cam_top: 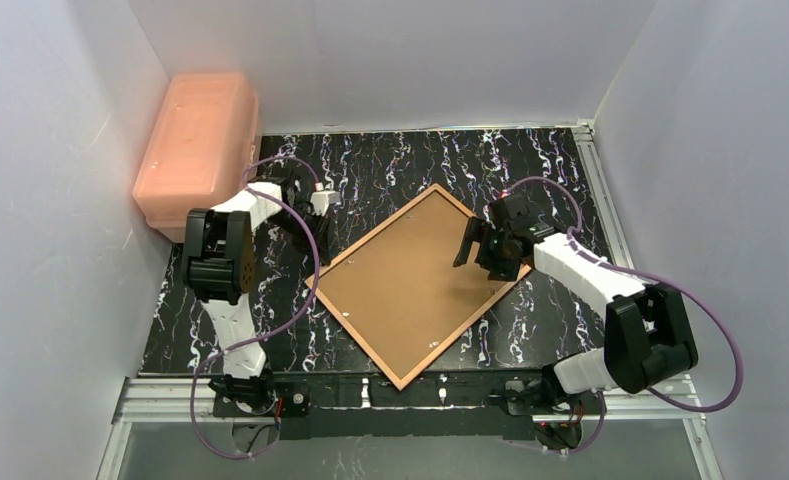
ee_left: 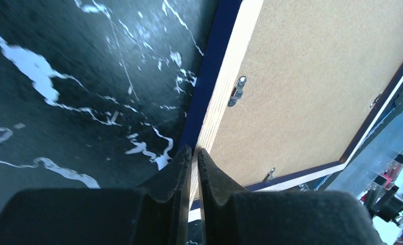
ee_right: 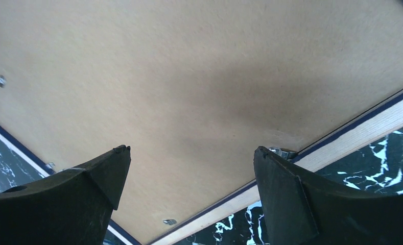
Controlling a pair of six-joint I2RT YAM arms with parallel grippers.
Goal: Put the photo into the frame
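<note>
The frame [cam_top: 377, 232] lies face down on the table, turned like a diamond, its light wood rear edge [ee_left: 230, 76] and navy border showing. A plain brown backing board [cam_top: 410, 285] fills it. The photo is hidden or out of view. My left gripper [cam_top: 315, 225] hovers by the frame's upper-left side. Its jaws are all but shut with nothing between them [ee_left: 194, 149], and the tips line up with the wood edge. My right gripper [cam_top: 482, 258] stands wide open above the board near the frame's right corner [ee_right: 191, 149], close to the wood edge [ee_right: 362, 135].
A pink plastic box [cam_top: 198, 150] stands at the back left against the wall. Small metal clips [ee_left: 237, 91] sit along the board's rim. The tabletop [cam_top: 390, 160] is black marble-patterned, walled in white on three sides. An aluminium rail [cam_top: 410, 395] runs along the near edge.
</note>
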